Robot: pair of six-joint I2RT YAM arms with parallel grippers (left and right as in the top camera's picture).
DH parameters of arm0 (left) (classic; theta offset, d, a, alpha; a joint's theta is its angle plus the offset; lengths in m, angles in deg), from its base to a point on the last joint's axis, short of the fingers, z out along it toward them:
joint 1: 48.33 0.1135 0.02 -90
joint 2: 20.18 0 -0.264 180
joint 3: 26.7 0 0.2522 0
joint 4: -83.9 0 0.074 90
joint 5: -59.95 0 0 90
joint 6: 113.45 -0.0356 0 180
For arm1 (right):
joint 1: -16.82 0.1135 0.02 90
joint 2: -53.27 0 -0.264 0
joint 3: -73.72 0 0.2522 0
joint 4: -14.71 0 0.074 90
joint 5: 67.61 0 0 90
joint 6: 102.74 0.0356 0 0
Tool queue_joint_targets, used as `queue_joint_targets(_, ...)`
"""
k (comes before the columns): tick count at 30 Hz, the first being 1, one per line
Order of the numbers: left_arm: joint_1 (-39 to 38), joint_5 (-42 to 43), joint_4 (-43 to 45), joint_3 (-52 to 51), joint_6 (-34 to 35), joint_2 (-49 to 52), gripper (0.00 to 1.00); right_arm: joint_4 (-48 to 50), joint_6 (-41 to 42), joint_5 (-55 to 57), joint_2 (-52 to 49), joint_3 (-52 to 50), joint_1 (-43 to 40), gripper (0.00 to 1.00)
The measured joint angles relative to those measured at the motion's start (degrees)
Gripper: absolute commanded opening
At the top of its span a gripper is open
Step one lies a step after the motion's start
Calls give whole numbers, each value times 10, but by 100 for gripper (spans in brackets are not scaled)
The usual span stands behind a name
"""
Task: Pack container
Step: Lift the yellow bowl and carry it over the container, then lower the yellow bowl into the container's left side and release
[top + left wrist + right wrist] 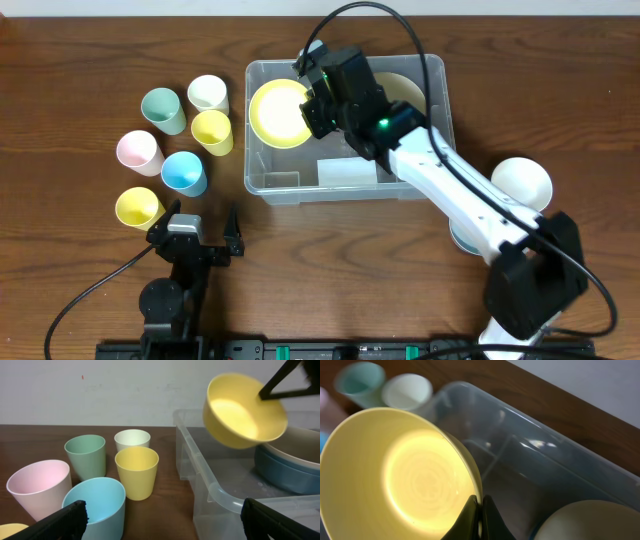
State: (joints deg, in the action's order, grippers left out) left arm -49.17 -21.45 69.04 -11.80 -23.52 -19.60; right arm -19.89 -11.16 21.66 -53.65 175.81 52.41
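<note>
The clear container (283, 168) sits on the wooden surface (90, 60) directly beneath the right fingers (470, 521), which are clamped on the rim of a yellow bowl (410, 475) held tilted over the bin's emptier half, so the step in hand appears to be setting that bowl inside. Doing it well likely means levelling the bowl and lowering it until its base meets the floor below the fingers. It should stay off the wall on the cup side and off the cream bowl (590, 520) stacked on a blue bowl (285, 472) on the other side of the fingers, and be let go only once it rests. Nesting it on that stack might save room. The left fingers (62, 521), spread wide and holding nothing, are held well above the table, with six cups (185, 172) just ahead of them and the container's corner off to their right. From overhead the right arm (450, 190) covers the middle of the bin, so how much floor is free beneath it cannot be told. It also hides most of a pale round object beside the white bowl (522, 182) outside the bin. Clear pieces and a white patch — perhaps a label — near the front wall are hard to read. The yellow bowl is blurred in the left wrist view.
</note>
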Motion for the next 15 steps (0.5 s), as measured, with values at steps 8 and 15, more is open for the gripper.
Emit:
queue_joint_targets(8,0,0,0,0,0,0,98,62,3,58,-33,0,0,1)
queue_joint_targets(15,0,0,0,0,0,0,98,76,17,94,-71,0,0,1)
